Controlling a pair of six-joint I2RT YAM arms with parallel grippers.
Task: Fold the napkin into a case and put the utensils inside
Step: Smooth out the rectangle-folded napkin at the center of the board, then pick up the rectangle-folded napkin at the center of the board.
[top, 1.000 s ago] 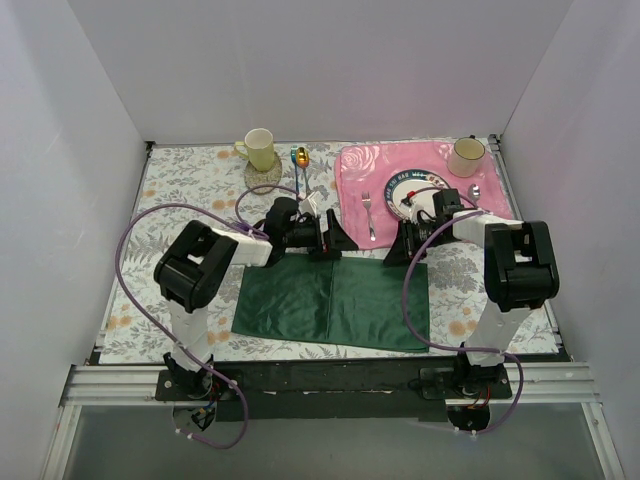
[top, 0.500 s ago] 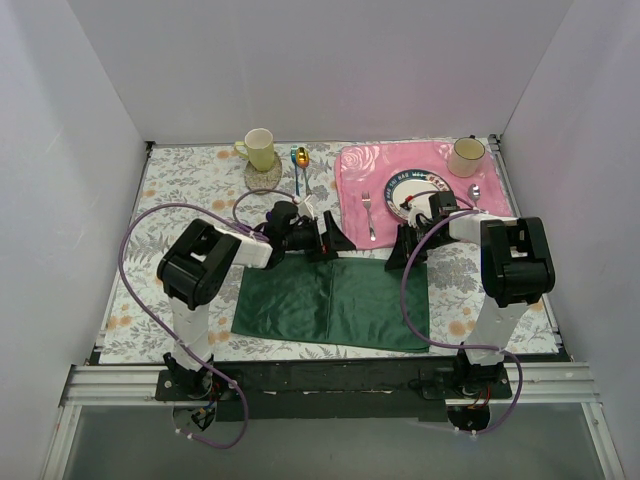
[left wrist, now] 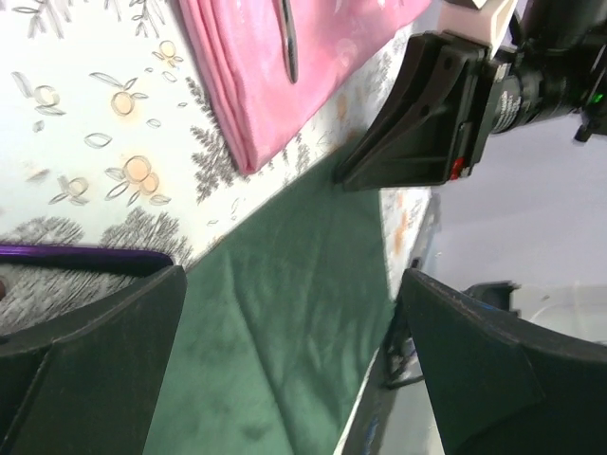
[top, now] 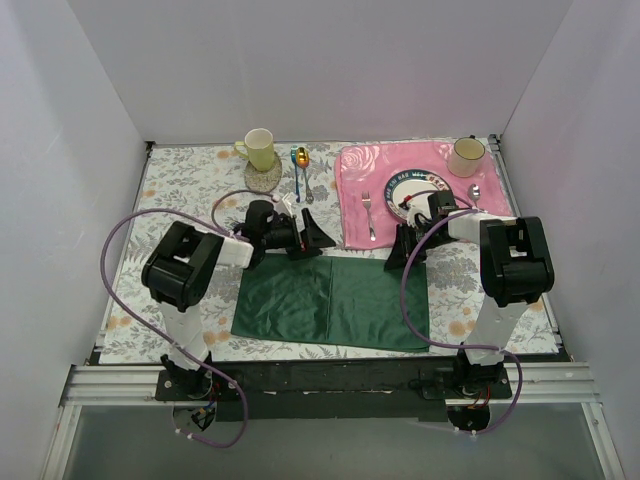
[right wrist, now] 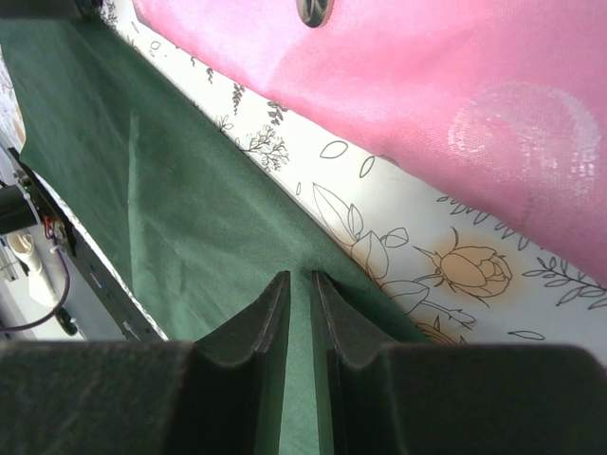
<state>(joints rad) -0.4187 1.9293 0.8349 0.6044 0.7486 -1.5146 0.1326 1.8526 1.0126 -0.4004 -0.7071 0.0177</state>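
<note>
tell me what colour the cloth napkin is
Plain dark green soft cloth napkin, clearest in the top external view.

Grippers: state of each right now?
Left gripper: open, nothing between the jaws.
Right gripper: nearly shut, tips at the napkin edge; whether it pinches the cloth cannot be told.

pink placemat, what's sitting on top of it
A silver fork, a patterned plate, a spoon and a cream mug. The right arm covers the plate's near side, so anything there is hidden.
</note>
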